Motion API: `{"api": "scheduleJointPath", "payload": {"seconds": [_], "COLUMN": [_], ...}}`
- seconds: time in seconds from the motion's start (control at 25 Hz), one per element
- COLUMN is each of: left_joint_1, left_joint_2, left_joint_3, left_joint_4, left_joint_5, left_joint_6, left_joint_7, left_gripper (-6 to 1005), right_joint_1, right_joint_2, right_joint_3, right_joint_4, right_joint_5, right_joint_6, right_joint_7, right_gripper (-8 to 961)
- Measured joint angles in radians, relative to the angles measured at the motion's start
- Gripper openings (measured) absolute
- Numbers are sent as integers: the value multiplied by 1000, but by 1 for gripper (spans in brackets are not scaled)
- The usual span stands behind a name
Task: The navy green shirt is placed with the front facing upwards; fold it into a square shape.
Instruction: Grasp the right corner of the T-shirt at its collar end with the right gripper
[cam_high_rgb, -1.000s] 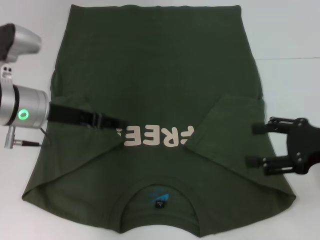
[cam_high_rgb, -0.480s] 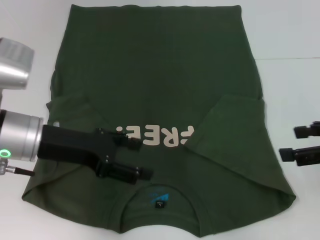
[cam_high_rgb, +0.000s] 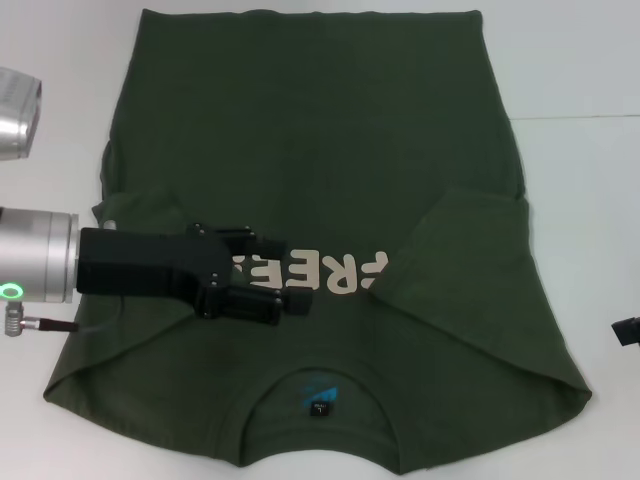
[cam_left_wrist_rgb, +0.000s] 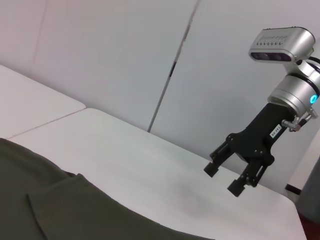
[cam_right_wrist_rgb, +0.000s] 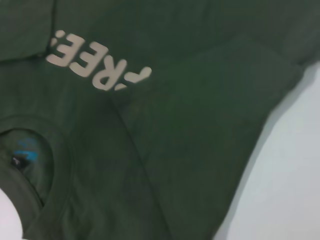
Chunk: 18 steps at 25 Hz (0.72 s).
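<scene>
I see left hand (cam_high_rgb: 285, 275) spread, empty, centre-left over navy green shirt (cam_high_rgb: 320, 130); | shirt's long axis top-to-bottom; | right hand (cam_left_wrist_rgb: 231, 172) gaping, withdrawn off lower right; left nearer

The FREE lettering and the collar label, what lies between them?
Only plain green fabric of the shirt separates the lettering from the label, with the collar's edge; the head view shows it.

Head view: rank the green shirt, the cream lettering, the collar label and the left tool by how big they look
1. Green shirt
2. Left tool, though it sits nearer the camera, so it looks enlarged
3. Cream lettering
4. Collar label
</scene>
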Motion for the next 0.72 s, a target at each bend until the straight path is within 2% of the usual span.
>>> {"api": "scheduleJointPath", "payload": {"seconds": [0.24, 0.36, 0.72], "left_joint_1": [-3, 1, 4], "left_joint_2": [-2, -4, -8], "left_joint_3": [0, 0, 0], "left_joint_4": [-18, -20, -21], "left_joint_5": [-1, -4, -9], "left_joint_6": [-11, -11, -26], "left_joint_7": [4, 6, 16], "left_gripper": [928, 926, 920], "right_joint_1": [47, 66, 91], "right_joint_2": [-2, -3, -4], "right_joint_3": [-2, -2, 4], "right_joint_4": [104, 201, 351], "right_joint_5": [-47, -59, -64], "right_joint_6": [16, 52, 140], "right_joint_7": [92, 124, 131], "right_gripper": [911, 911, 909]}}
